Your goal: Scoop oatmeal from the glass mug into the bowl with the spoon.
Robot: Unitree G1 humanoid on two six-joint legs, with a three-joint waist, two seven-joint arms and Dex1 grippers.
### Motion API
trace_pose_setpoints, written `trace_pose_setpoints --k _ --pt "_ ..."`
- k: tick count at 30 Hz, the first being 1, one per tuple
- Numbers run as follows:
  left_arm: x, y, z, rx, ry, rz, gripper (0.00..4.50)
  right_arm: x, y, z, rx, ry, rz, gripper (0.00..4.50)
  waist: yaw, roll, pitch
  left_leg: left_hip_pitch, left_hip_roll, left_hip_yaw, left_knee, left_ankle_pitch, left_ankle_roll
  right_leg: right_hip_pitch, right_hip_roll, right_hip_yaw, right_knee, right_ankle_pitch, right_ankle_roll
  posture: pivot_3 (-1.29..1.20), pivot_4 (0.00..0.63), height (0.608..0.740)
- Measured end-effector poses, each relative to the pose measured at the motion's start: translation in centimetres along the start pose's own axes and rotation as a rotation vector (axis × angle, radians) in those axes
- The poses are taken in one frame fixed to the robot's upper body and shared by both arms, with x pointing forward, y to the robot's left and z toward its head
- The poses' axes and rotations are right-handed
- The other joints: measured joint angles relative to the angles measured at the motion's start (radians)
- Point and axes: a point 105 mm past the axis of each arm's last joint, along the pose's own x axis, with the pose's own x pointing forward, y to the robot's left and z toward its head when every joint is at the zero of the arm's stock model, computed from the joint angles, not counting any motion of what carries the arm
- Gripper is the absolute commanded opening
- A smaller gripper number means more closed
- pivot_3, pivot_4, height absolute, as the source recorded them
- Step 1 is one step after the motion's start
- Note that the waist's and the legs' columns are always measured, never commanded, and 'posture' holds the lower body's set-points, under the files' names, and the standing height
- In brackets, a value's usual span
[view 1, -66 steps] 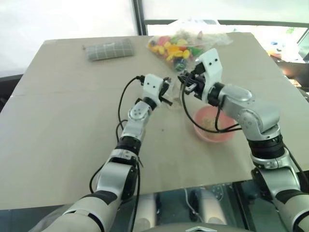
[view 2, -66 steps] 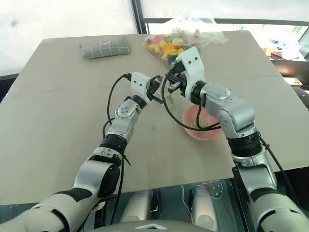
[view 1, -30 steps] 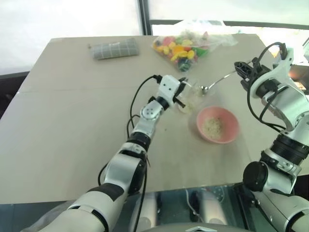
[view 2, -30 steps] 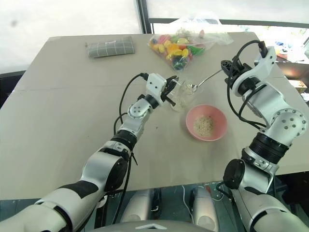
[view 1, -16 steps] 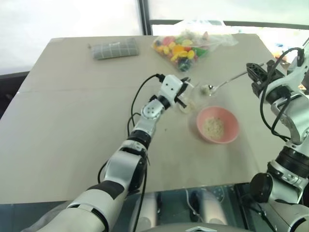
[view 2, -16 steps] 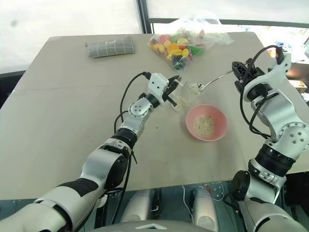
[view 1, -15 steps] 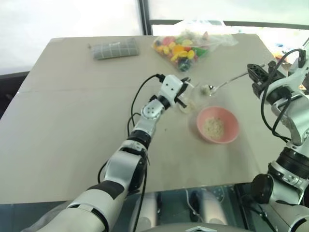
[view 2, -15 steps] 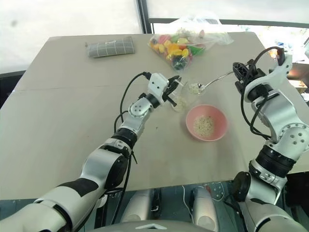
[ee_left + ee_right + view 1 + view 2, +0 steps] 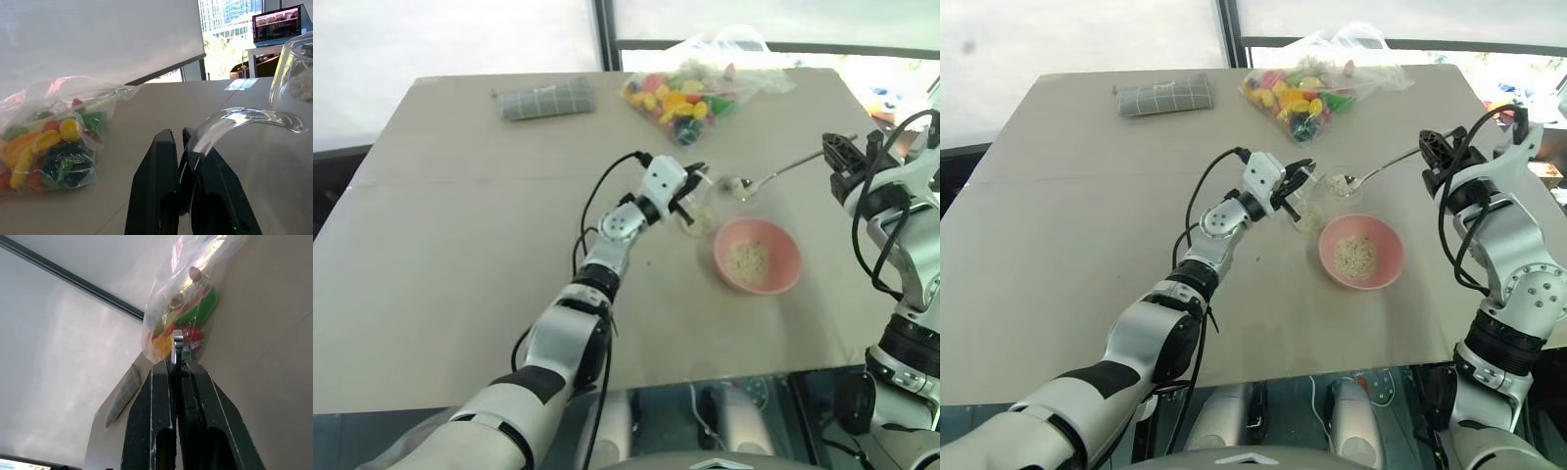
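Observation:
The glass mug (image 9: 701, 211) stands on the table, just left of and behind the pink bowl (image 9: 781, 278). My left gripper (image 9: 690, 182) is shut on the mug's clear handle (image 9: 234, 119), and pale oatmeal (image 9: 302, 83) shows through the glass. My right gripper (image 9: 832, 153) is at the right, shut on the end of the spoon (image 9: 781, 170). The spoon reaches left, its head (image 9: 734, 183) carrying oatmeal in the mug's mouth. A small heap of oatmeal (image 9: 746, 259) lies in the bowl. The right wrist view shows the spoon's handle (image 9: 177, 343) pinched between the fingers.
A clear bag of bright candies (image 9: 690, 90) lies at the back of the table (image 9: 460, 245), behind the mug. A rolled grey checked cloth (image 9: 544, 99) is at the back left. The table's right edge runs close under my right arm.
The right gripper has drawn away from the mug to the right, with the spoon's head still in the mug's mouth. The left gripper keeps holding the mug's handle.

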Motion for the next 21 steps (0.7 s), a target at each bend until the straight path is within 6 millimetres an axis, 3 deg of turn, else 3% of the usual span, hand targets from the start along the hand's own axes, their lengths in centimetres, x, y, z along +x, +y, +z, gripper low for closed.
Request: trace_pose_setpoints --k 9,21 --pt "-0.7 1.0 -0.5 -0.006 0.016 0.032 0.13 -0.4 0.7 1.1 0.036 -0.056 0.019 0.0 -0.005 0.0 0.0 0.0 0.0 0.0 0.0 0.0 0.0 0.0 0.0 0.0 0.0 0.0 0.0 0.0 0.15 0.718" --pt "-0.8 1.1 -0.6 -0.009 0.017 0.038 0.13 -0.5 1.2 -0.2 0.034 -0.024 0.049 0.0 -0.007 0.0 0.0 0.0 0.0 0.0 0.0 0.0 0.0 0.0 0.0 0.0 0.001 0.0 0.0 0.0 0.15 0.718"
